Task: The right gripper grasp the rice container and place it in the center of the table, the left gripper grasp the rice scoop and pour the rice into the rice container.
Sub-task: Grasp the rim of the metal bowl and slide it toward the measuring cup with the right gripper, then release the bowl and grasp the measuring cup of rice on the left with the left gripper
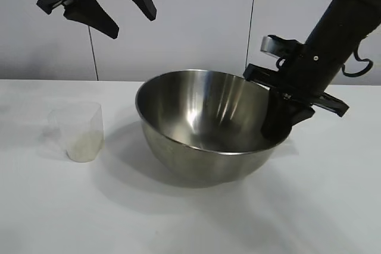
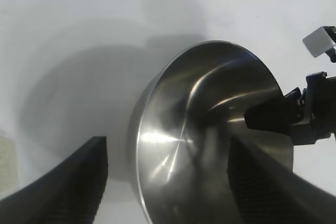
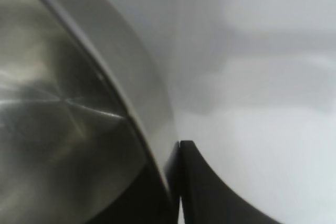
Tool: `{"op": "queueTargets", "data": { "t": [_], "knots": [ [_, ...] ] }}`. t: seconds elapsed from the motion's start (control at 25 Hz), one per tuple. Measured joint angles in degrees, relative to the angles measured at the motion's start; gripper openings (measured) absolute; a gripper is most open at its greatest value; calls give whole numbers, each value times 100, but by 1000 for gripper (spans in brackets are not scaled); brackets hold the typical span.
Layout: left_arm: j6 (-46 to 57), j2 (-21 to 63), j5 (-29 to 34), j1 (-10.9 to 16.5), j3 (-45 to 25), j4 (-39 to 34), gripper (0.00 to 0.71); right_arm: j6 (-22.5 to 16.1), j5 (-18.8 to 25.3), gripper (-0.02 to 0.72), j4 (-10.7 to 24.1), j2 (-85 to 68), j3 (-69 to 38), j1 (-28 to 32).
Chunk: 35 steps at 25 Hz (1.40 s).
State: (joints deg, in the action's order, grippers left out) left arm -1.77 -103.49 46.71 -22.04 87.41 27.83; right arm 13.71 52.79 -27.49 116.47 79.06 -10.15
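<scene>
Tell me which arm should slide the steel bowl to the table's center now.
Right. The right gripper is already shut on the rice container rim, one finger inside, one outside. The left gripper hangs open, high above the rice scoop, touching nothing.

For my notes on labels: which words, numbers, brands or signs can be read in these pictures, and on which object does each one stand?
None can be read in any view.
Rice container: bare steel, no marking.
Rice scoop: no scale or text visible.
Both grippers and the table: no lettering.
</scene>
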Motion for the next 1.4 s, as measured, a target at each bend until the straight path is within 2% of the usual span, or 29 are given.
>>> {"op": "queueTargets", "data": {
  "t": [0.24,0.48,0.56,0.72,0.76,0.84,1.04,1.28,1.4],
  "knots": [
    [0,0,0,0,0,0,477,-392,-286,11,21,23,0,-472],
    [0,0,0,0,0,0,477,-750,-541,29,87,29,0,-611],
    [0,0,0,0,0,0,477,-789,-573,109,87,29,0,-611],
    [0,0,0,0,0,0,477,-885,-547,369,62,23,0,-611],
    [0,0,0,0,0,0,477,-921,-504,409,62,23,0,-611],
    [0,0,0,0,0,0,477,-939,-443,444,62,23,7,-611],
    [0,0,0,0,0,0,477,-959,206,463,184,12,535,-516],
    [0,0,0,0,0,0,477,-1163,1404,463,961,-144,1770,-139],
    [0,0,0,0,0,0,477,-1221,1650,463,1308,-365,2292,132]
  ]
}}
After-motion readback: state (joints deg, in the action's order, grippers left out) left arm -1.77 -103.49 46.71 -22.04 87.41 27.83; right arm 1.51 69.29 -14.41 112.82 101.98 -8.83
